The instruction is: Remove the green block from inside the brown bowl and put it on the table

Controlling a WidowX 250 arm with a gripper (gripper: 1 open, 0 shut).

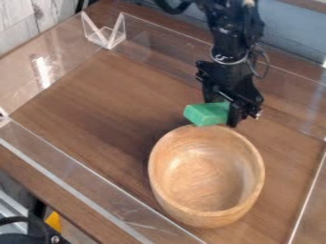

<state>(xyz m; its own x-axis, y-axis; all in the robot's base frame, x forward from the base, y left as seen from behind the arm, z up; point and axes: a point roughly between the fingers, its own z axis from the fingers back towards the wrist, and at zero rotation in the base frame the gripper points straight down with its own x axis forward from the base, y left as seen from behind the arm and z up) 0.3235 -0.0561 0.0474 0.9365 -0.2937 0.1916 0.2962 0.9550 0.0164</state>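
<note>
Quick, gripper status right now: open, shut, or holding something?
Gripper: shut on the green block, holding it low over the table, just beyond the rim of the brown bowl.

- The arm [230,24] is black all over, built of short, chunky segments stacked one on another.
- Its surface looks matte, with a few dull highlights along the edges of the segments.
- A thin black cable [262,63] loops out from the side of the wrist and curves back in lower down.
- Another dark cable [178,6] arcs away from the upper part of the arm toward the top edge of the view.
- The gripper [234,103] is black too, a blocky body ending in two narrow fingers [243,105].
- No markings, labels or screws are clear enough to make out.
</note>
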